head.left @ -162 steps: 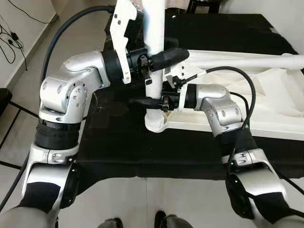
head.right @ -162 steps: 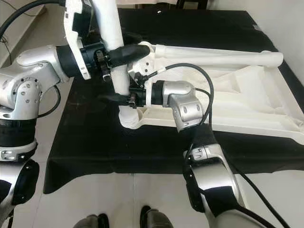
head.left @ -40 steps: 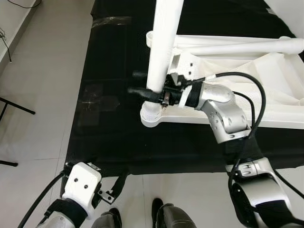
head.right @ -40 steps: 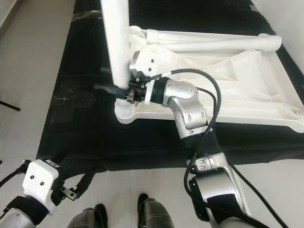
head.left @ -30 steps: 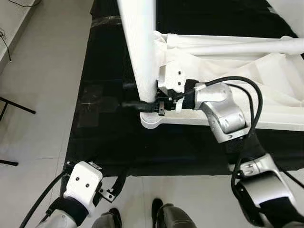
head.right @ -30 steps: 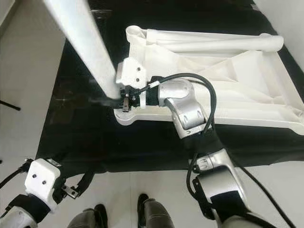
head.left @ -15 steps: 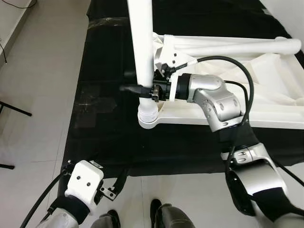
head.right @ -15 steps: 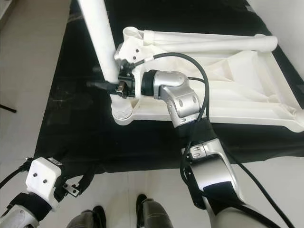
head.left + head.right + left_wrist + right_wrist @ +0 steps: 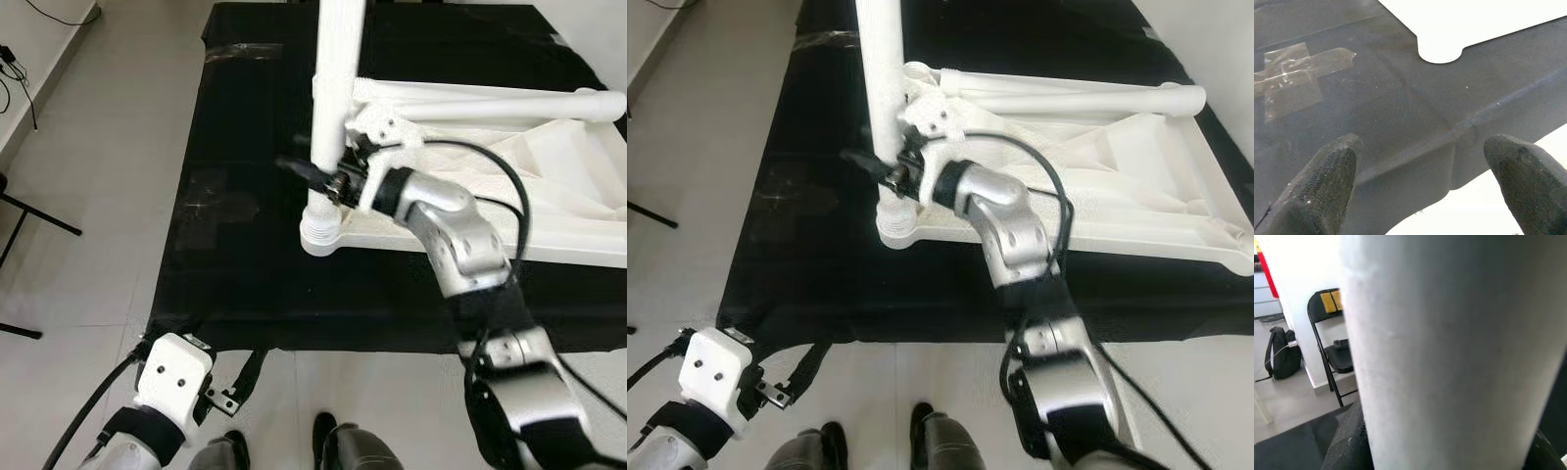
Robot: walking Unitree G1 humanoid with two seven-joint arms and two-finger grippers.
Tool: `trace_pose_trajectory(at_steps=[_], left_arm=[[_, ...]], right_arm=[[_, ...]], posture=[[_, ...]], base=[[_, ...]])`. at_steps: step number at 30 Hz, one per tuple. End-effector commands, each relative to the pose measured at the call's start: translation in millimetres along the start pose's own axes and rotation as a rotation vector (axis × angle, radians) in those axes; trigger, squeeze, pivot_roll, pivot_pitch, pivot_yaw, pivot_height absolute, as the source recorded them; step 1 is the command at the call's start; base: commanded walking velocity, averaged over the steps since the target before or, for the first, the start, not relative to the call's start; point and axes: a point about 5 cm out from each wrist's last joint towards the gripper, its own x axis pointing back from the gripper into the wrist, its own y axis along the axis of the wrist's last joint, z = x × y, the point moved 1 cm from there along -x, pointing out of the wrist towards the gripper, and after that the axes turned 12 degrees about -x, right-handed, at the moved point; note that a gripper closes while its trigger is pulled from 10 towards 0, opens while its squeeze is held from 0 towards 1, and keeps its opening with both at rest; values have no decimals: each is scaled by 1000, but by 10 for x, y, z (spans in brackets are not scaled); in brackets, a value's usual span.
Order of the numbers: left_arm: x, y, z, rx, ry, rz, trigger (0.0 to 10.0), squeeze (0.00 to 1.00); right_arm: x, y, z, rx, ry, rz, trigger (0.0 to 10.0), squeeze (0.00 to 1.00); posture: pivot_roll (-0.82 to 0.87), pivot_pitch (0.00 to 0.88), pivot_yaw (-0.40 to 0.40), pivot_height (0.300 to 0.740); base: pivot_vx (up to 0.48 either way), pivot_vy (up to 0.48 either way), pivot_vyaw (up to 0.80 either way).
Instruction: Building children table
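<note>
No readable txt, labels, brands, nos. or signs anywhere: none on white table parts, black cloth, floor, or robot arms.

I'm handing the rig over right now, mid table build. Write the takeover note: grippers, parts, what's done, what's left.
Right gripper: shut on the upright white leg, low on it, just above the corner socket.
Left gripper: open, idle, low at the near edge of the black mat.
Tabletop lies upside down on the mat; a second leg lies along its far edge.
Done: leg stands in the near-left socket.
Left: whether it is fully seated can't be seen; check, then the lying leg.
</note>
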Motion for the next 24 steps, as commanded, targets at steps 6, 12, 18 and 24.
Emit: trace_pose_trajectory(at_steps=[6, 12, 18, 24], left_arm=[[15, -67, -11, -7, -8, 29, 10000, 0], [17, -64, -9, -7, -7, 29, 10000, 0], [15, -65, -6, -7, -4, 29, 10000, 0], [10, -70, -5, -6, -6, 28, 10000, 0]], right_arm=[[7, -250, 165, -30, 134, 91, 10000, 0], [19, -265, 178, -12, 164, 119, 10000, 0], [96, -294, 257, -6, 295, 166, 10000, 0], [138, -292, 234, -17, 402, 210, 10000, 0]], posture=[[-215, 297, -77, 740], [-216, 303, -82, 740], [-217, 304, -83, 740], [-222, 301, -80, 740]], base=[[0, 0, 0], [0, 0, 0], [0, 0, 0], [0, 0, 0]])
